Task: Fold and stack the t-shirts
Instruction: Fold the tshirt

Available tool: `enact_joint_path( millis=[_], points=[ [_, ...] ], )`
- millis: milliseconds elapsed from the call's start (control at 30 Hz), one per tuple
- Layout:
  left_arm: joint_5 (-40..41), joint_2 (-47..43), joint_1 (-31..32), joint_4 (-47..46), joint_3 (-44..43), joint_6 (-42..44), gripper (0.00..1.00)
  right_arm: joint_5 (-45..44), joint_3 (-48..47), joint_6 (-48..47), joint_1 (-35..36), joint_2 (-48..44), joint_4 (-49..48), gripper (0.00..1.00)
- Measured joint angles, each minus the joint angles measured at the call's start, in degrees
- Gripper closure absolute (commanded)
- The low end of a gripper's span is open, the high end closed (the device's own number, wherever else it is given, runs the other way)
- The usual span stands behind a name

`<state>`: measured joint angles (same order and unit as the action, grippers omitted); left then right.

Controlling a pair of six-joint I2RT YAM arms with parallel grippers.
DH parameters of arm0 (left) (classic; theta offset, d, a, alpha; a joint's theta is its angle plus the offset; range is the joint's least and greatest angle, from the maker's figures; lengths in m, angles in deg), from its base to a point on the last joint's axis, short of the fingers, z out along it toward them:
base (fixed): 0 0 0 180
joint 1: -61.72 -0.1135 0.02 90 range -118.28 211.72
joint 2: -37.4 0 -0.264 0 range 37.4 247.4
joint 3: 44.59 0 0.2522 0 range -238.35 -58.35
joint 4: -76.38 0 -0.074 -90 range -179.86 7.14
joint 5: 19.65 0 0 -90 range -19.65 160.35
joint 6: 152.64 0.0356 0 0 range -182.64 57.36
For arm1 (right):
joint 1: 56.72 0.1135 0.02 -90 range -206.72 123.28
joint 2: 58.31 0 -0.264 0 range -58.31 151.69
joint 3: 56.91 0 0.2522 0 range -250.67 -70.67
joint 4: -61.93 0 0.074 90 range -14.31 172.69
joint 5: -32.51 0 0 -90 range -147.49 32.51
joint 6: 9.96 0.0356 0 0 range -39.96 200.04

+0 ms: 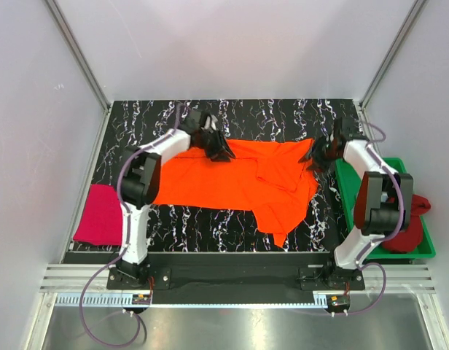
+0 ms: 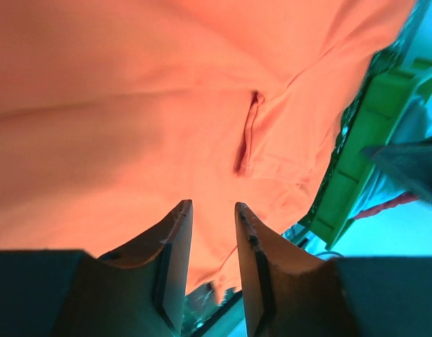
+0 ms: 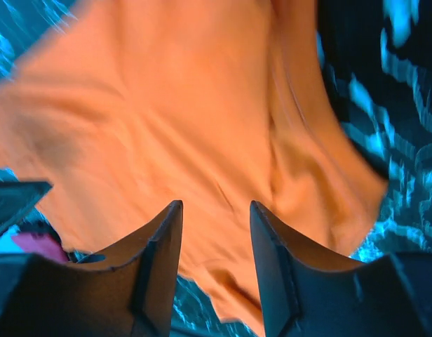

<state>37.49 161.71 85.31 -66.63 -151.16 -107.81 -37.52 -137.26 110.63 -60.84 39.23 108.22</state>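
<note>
Orange t-shirt (image 1: 239, 182): I see it spread out and rumpled across the middle of the black marbled tabletop (image 1: 283, 117).
Left jaws: narrowly parted, empty, at the shirt's far edge.
Right jaws: parted wider, empty, at its far right corner.
Magenta t-shirt (image 1: 97, 214): at the tabletop's left edge.
Dark red t-shirt (image 1: 410, 235): in the green tray (image 1: 348, 197).

I can read no text, label, brand, number or sign in any of my three camera views.
</note>
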Motion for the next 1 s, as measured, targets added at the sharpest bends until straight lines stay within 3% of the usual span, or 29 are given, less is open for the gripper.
enact_joint_path(
  millis=[133, 200, 300, 600, 1000],
  points=[
    [0.6, -2.4, -6.9, 2.3, -2.5, 5.0, 0.65, -2.8, -11.6, -0.4, 0.0, 5.2, 0.1, 0.59],
    [1.0, -2.4, -10.8, 2.6, -4.4, 6.8, 0.66, -4.3, -16.8, -0.1, 0.0, 8.6, 0.0, 0.76],
    [1.2, -0.9, -16.4, 3.7, -8.5, 8.8, 0.67, -5.6, -23.6, 1.1, 0.0, 14.0, 0.3, 0.84],
    [1.0, 9.1, -22.9, 3.0, -15.5, 9.4, 0.69, -7.3, -35.9, 1.9, 0.0, 27.7, 0.7, 0.84],
    [0.3, 13.0, -25.6, 2.9, -14.2, 5.9, 0.7, -11.9, -37.4, 3.8, 0.0, 33.8, 1.7, 0.84]
  ],
)
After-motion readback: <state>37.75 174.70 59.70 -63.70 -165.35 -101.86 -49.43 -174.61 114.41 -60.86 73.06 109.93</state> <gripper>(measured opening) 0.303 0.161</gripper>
